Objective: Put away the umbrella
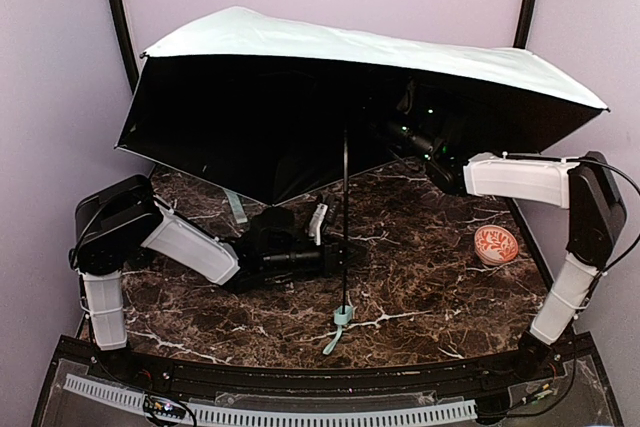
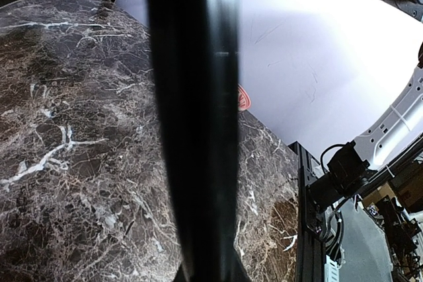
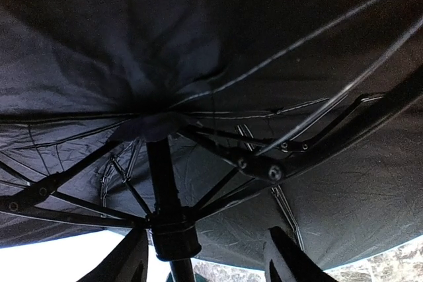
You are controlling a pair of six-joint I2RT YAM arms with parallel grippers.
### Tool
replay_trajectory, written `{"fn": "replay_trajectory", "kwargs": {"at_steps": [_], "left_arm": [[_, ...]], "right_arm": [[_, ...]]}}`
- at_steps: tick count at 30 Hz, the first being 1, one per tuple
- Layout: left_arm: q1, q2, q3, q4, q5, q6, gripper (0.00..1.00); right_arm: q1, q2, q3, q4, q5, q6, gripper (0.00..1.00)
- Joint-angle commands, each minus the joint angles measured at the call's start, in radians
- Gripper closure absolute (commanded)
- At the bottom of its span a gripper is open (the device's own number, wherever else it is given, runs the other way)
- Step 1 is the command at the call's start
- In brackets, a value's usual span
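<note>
The umbrella [image 1: 380, 47] stands open and upright, with its mint canopy on top and the black lining facing down. Its thin black shaft [image 1: 346, 197] runs down to the small mint handle [image 1: 343, 316], which rests on the table. My left gripper [image 1: 338, 255] is shut on the shaft low down. In the left wrist view the shaft [image 2: 192, 130] fills the middle. My right gripper [image 3: 208, 262] is up under the canopy and open. Its fingers [image 3: 125, 259] stand on either side of the runner [image 3: 173, 232] where the ribs meet, with a gap on the right side.
An orange patterned bowl [image 1: 496, 244] sits on the dark marble table [image 1: 420, 287] at the right, close to the right arm. The canopy spans nearly the whole width between the lilac walls. A mint strap [image 1: 235, 207] hangs from the canopy's left side.
</note>
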Motion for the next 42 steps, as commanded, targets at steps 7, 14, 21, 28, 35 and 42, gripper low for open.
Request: {"fn": "replay_trajectory", "kwargs": {"at_steps": [7,14,21,28,35,42], "left_arm": [[-0.008,-0.011,-0.012,0.081,0.003,0.051,1.0],[-0.008,-0.029,-0.029,0.093,-0.001,0.059,1.0],[-0.007,-0.086,-0.032,0.056,0.014,0.103,1.0],[0.03,-0.225,-0.078,0.025,-0.022,0.125,1.0],[0.05,-0.353,-0.073,-0.068,-0.096,0.236,1.0],[0.05,-0.39,-0.055,-0.065,-0.123,0.254,1.0]], "right_arm": [[0.004,0.029,0.07,0.007,-0.045,-0.012,0.59],[-0.001,0.03,0.078,-0.009,-0.124,-0.037,0.99],[0.005,-0.016,0.043,-0.092,-0.202,-0.126,1.0],[0.042,-0.08,-0.037,-0.315,-0.285,-0.35,1.0],[0.149,-0.114,-0.135,-0.409,-0.194,-0.499,0.96],[0.222,-0.116,-0.264,-0.317,-0.075,-0.463,0.95]]}}
